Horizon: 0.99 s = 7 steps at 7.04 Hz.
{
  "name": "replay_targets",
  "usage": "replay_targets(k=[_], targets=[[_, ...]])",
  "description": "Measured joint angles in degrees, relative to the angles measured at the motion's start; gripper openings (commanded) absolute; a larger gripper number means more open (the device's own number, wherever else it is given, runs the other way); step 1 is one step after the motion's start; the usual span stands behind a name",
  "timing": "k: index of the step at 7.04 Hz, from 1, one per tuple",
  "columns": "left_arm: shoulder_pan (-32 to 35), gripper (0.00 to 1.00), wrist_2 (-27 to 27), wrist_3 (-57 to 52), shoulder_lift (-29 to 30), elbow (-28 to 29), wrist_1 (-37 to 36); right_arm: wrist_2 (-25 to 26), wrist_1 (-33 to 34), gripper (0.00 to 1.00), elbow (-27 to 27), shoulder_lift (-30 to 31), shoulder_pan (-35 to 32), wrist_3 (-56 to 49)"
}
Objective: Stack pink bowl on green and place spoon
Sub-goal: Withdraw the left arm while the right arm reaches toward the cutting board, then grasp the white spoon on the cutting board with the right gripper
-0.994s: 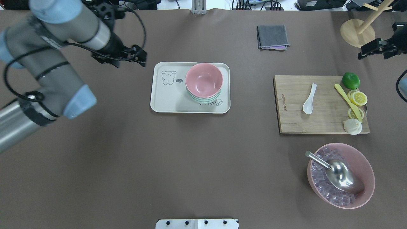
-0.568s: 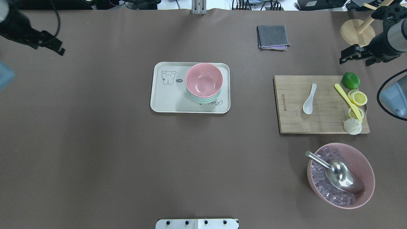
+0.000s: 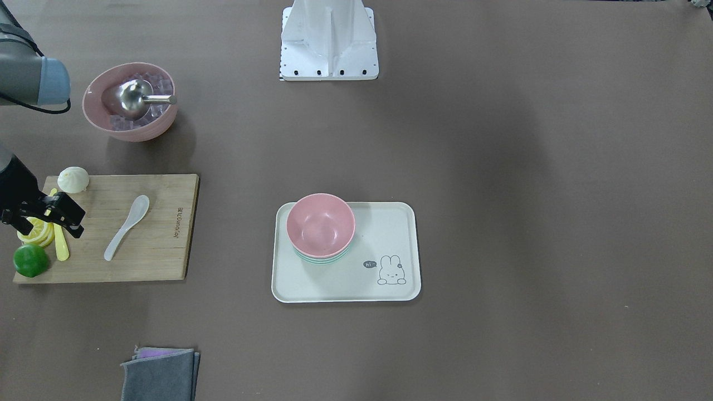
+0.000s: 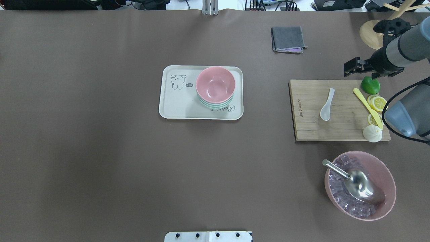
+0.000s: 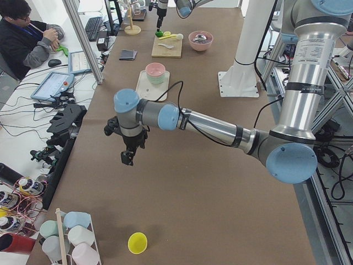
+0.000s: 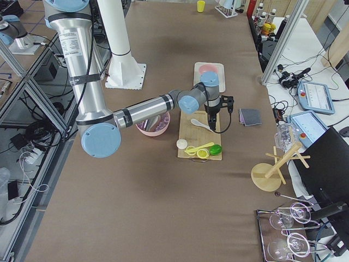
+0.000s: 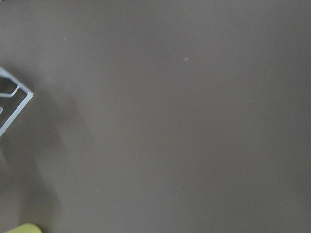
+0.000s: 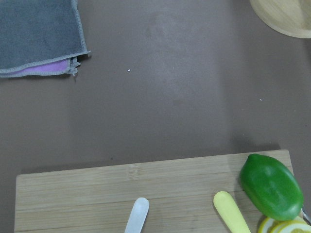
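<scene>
The spoon lies flat on the chopping board, set apart from the right arm's fingers, which hover parted over the board's far edge beside the lime. From those fingers the spoon is off toward the tray. Thin and slick, it could skid or flip if pinched off-centre. The left arm's fingers, well away, are wide open.

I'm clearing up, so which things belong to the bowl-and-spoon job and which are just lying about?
Job: pink bowl, green bowls under it, white spoon.
Lying about: grey cloth, cutting board, lime, lemon slices, yellow knife, bun, ice bowl, scoop.
</scene>
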State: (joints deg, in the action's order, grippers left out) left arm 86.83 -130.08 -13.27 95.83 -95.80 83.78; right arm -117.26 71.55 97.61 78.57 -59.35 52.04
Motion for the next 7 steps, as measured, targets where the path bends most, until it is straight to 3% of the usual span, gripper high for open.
replay_targets(k=[3,4,5,6,7], targets=[[2.43,0.98,-0.25,-1.1,-5.24,3.98,9.26,8.27,-3.02,0.94,-0.26,0.22,8.18,14.9],[2.51,0.98,-0.26,-1.02,-5.73,4.14,10.76,11.07,-5.16,0.86,-0.64,0.58,10.72,19.93],[2.53,0.98,-0.26,-0.98,-5.87,4.19,11.37,13.89,-6.11,0.69,-1.2,0.78,12.82,23.09],[2.55,0.98,-0.26,-0.97,-5.9,4.24,11.57,15.83,-6.42,0.63,-2.03,0.87,14.01,24.79],[2.55,0.98,-0.28,-0.97,-5.9,4.27,11.64,17.1,-6.51,0.43,-2.94,0.93,14.49,25.54]])
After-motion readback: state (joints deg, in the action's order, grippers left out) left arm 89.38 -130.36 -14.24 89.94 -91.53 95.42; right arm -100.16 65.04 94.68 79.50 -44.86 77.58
